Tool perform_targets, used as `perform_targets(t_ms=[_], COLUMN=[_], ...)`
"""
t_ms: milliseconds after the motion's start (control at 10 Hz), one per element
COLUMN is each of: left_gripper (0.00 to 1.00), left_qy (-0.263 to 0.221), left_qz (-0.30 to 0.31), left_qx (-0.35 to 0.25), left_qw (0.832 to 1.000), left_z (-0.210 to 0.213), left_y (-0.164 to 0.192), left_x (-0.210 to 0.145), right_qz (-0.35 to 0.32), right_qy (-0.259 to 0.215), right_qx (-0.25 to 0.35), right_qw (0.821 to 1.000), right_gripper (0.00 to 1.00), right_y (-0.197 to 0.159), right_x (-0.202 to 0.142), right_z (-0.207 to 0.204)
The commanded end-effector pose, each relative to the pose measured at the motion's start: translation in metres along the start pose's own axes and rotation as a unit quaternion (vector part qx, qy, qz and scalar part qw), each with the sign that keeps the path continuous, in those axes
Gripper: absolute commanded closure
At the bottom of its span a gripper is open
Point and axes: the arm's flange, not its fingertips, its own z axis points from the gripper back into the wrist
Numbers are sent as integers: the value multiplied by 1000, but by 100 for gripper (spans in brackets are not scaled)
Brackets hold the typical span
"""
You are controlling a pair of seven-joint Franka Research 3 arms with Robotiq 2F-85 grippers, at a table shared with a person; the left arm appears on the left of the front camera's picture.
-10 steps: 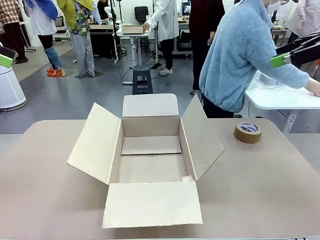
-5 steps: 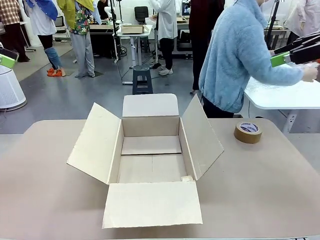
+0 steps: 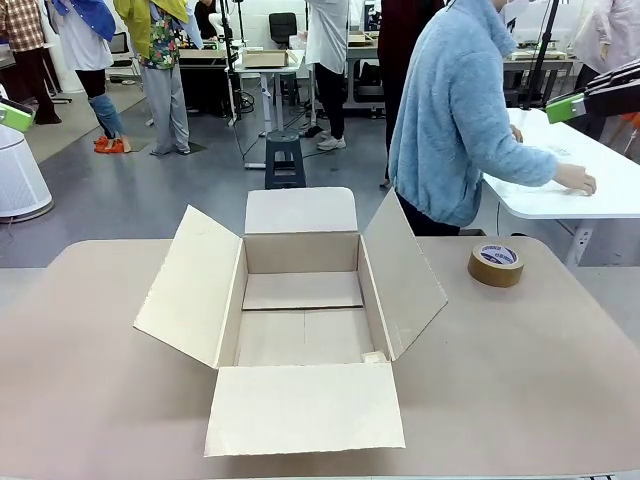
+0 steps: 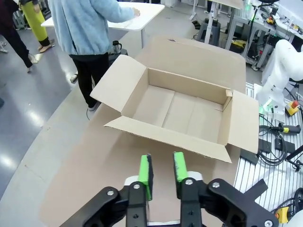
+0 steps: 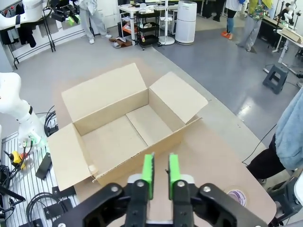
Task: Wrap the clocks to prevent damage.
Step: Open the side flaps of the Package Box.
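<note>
On table (image 3: 520, 360), box (image 3: 300, 300) ahead of left gripper (image 4: 162, 163), right gripper (image 5: 161, 165); both narrowly parted, empty.

- Glossy grey floor (image 3: 120, 200), with patches of light glare.
- Dark step stool (image 3: 284, 160) beyond the bench (image 3: 520, 380).
- White table (image 3: 610, 200) at far right.
- White air purifier (image 3: 15, 180) at far left.
- Work tables (image 3: 262, 60) and a black chair (image 3: 283, 25) farther back.
- Black cart (image 5: 150, 23).
</note>
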Motion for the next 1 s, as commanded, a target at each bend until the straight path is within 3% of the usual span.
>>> perform_targets(t_ms=[0, 400, 500, 600, 900], left_gripper=[100, 100, 100, 100, 100], left_qy=[-12, -10, -5, -6, -3], left_qz=[-3, 8, 38, 7, 15], left_qx=[-7, 9, 53, 3, 15], left_qw=[1000, 1000, 998, 1000, 1000], left_z=[2, 4, 5, 3, 5], left_y=[4, 5, 6, 3, 4], left_x=[2, 1, 4, -1, -1], right_qz=[-6, -3, -11, -4, -6], right_qy=[-12, -9, -8, 1, 6], right_qx=[12, 15, 43, 7, 12], right_qw=[1000, 1000, 999, 1000, 1000], right_gripper=[100, 100, 100, 100, 99], right_y=[-3, -2, -3, 0, 1], right_x=[-2, -4, -4, -3, -4], right_z=[1, 2, 2, 1, 1])
